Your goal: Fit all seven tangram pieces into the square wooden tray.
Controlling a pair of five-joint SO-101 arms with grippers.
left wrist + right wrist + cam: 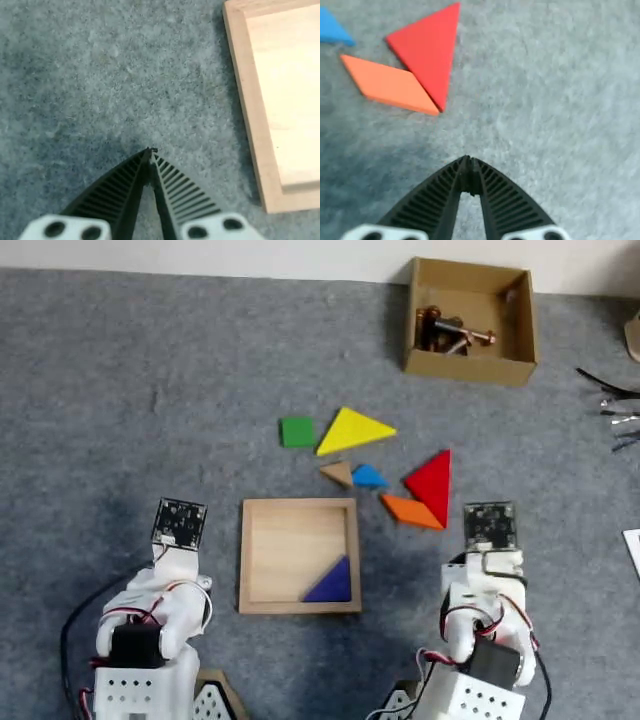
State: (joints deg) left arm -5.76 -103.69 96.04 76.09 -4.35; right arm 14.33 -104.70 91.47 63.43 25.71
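Both my claws are pinched fully shut with nothing in them: my left gripper (pixel 149 152) hangs over bare grey felt at 9 o'clock of the square wooden tray (pixel 244 555), and my right gripper (pixel 468 159) is at 3 o'clock of it. Only the indigo triangle (pixel 333 583) is seated, tucked into the tray's 5 o'clock corner. Six pieces lie loose in a fan from 12 to 2 o'clock of the tray: green square (pixel 297 431), yellow triangle (pixel 352 430), tan triangle (pixel 338 473), small blue triangle (pixel 368 477), red triangle (pixel 432 480) and orange parallelogram (pixel 411 510). I judge the next fetch is my right arm's, and the orange parallelogram, at roughly 11 o'clock of that claw, is nearest. To do it well I'd open wide first and come straight down across its narrow width (these pieces look thin and flat, so the fingertips must press into the felt to catch the edges). I'd also stay off the end where the red triangle's tip meets it, lest I drag both.
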